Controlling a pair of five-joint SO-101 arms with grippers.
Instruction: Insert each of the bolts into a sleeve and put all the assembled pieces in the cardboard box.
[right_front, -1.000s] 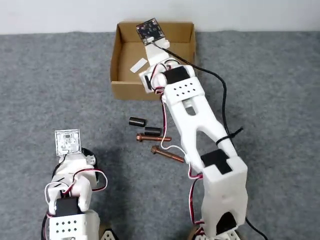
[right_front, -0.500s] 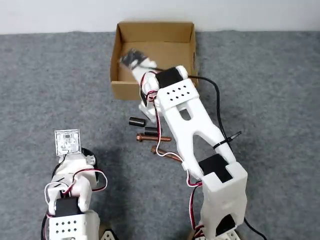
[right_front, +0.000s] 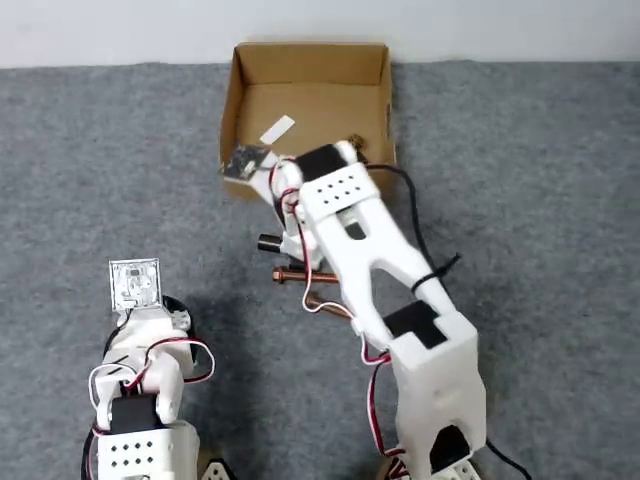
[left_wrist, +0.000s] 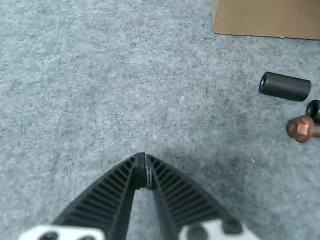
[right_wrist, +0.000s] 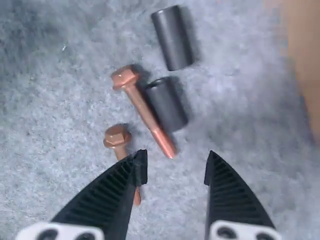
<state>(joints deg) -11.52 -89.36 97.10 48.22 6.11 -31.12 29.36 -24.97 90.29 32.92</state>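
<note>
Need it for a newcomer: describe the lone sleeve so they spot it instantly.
Find the cardboard box; look just before its near wall. The lone sleeve, black, lies nearest the box, touching nothing; the other sleeve lies alongside a copper bolt.

Bright, even light falls from above over the grey carpeted tabletop (right_front: 520, 150), with no glare on it. The walls of the brown cardboard box (right_front: 310, 55) throw only faint shade on its floor. On the arms' side of the box, the white arm (right_front: 345, 200) lays a soft, weak shadow on the carpet. The black cylindrical sleeve (left_wrist: 285, 86) nearest the box carries a dull sheen along its length. The copper-coloured bolts (right_wrist: 142, 110) show small highlights. A dim patch lies just ahead of the left arm's black fingers (left_wrist: 120, 190).
</note>
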